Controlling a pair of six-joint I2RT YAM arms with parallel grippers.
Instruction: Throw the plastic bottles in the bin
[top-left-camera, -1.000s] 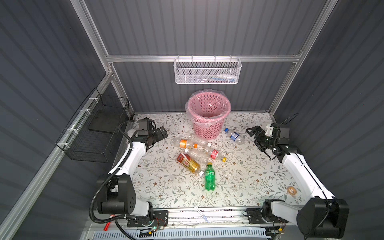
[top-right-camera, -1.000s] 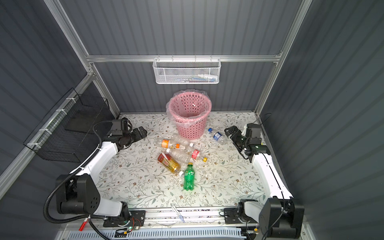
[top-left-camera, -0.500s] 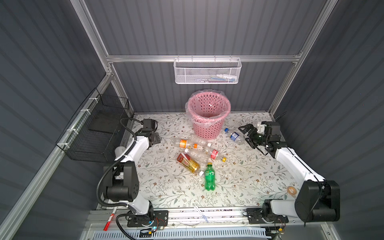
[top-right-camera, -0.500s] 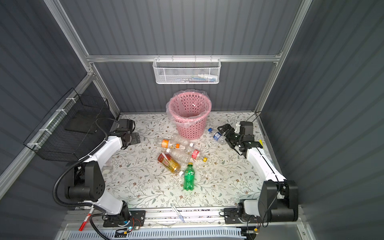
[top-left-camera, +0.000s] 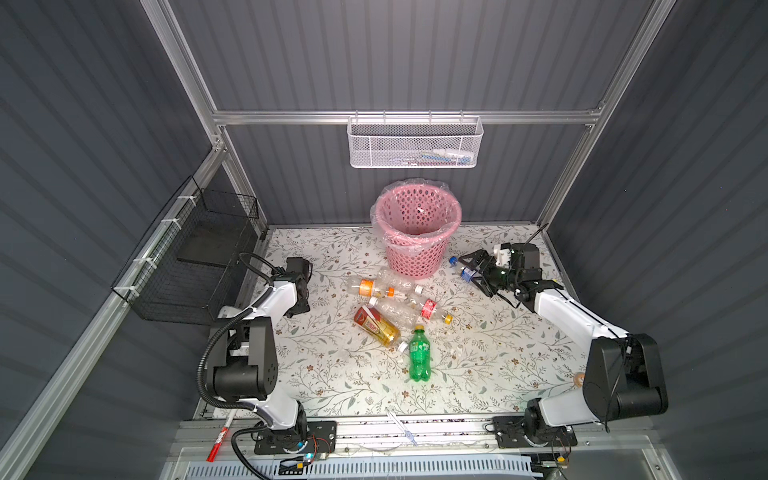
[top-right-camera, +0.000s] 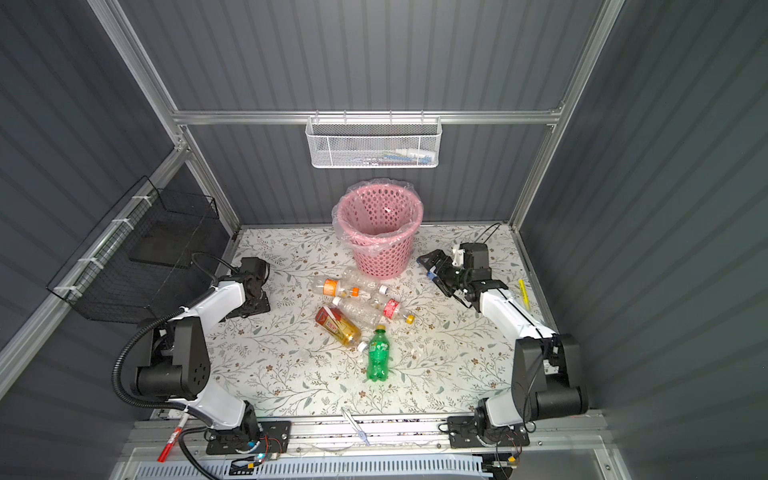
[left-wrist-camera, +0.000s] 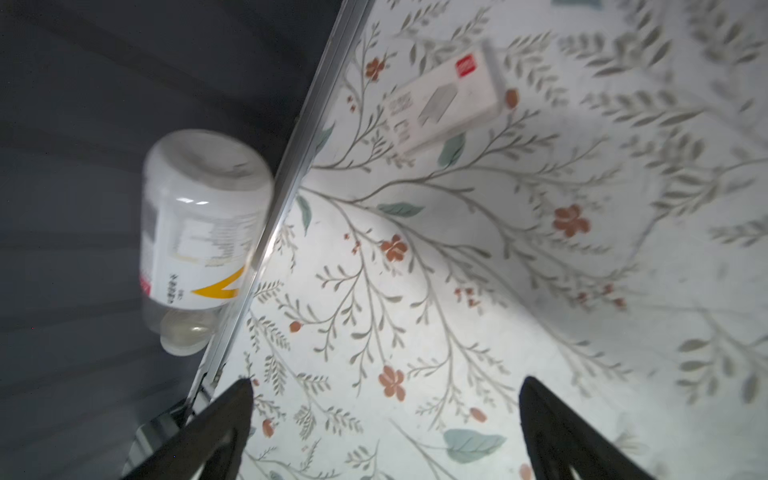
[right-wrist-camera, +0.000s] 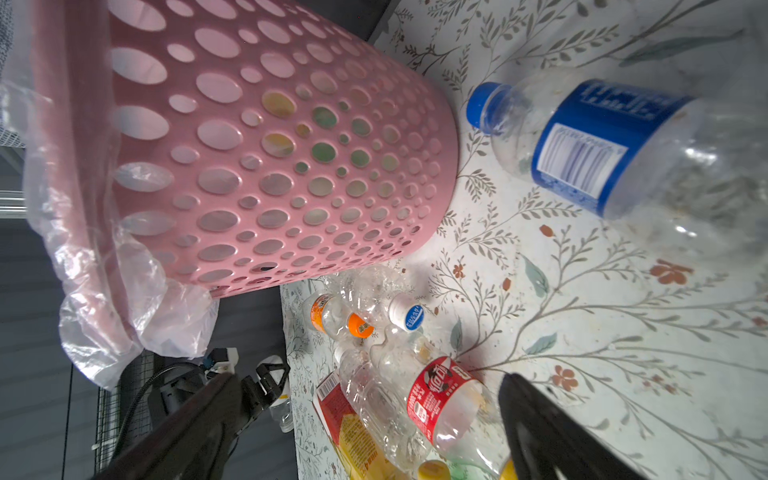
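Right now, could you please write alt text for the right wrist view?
The right hand, open and empty, is above the floral table. Ahead lie a blue-capped clear bottle near the pink perforated bin and a cluster of other bottles.

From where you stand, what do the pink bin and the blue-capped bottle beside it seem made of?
The pink bin looks matte moulded plastic, its wall pierced with round holes. The blue-capped bottle seems clear glossy plastic: bright glints, see-through body.

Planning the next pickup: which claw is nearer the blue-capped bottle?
Right. The right claw is just beside the blue-capped bottle; the left claw is far across the table.
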